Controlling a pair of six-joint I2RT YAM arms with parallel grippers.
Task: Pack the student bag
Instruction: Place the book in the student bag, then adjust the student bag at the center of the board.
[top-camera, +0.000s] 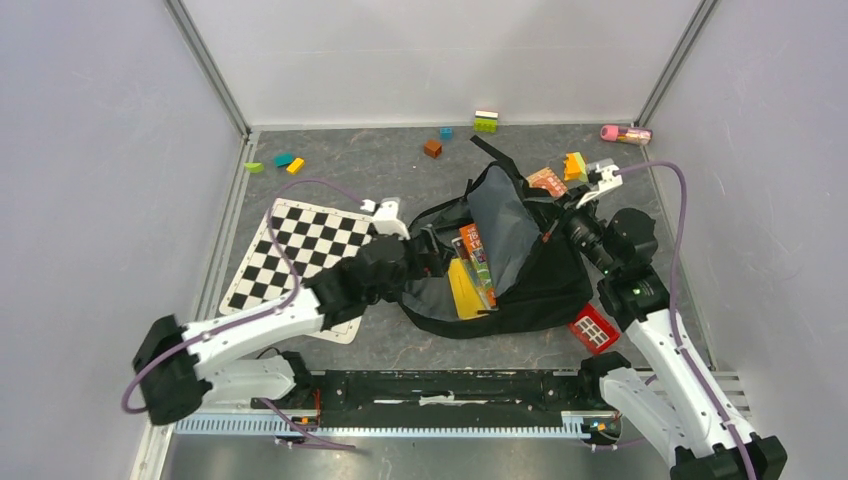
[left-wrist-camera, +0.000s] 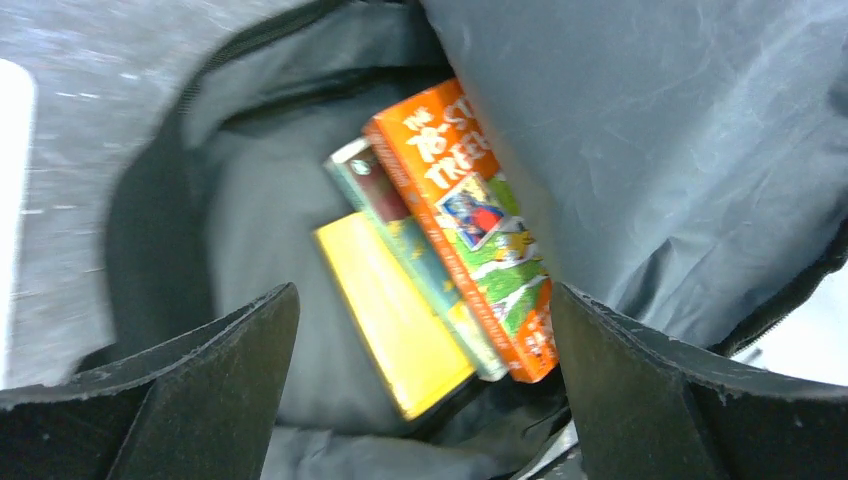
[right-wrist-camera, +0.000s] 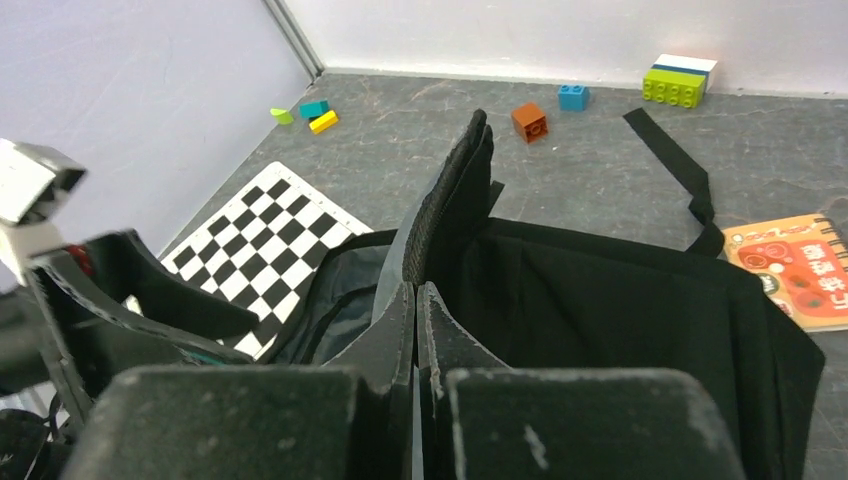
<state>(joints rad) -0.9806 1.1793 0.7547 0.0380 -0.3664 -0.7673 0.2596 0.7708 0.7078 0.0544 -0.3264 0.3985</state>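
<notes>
Right claw (right-wrist-camera: 417, 300) clamps the student bag (top-camera: 540, 285) mid-frame, left claw (left-wrist-camera: 422, 300) gapes apart, on dark grey tabletop (top-camera: 380, 160) between pale walls (top-camera: 440, 50).

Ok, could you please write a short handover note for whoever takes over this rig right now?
Left end effector: open, empty, poised at the mouth of the student bag.
Right end effector: shut on the bag's flap edge, holding it up.
Done: orange book, green book and yellow book lie inside the bag.
Left: checkerboard, orange booklet, red gridded piece and loose blocks are outside the bag; I cannot tell which must go in. The bag is open.
</notes>
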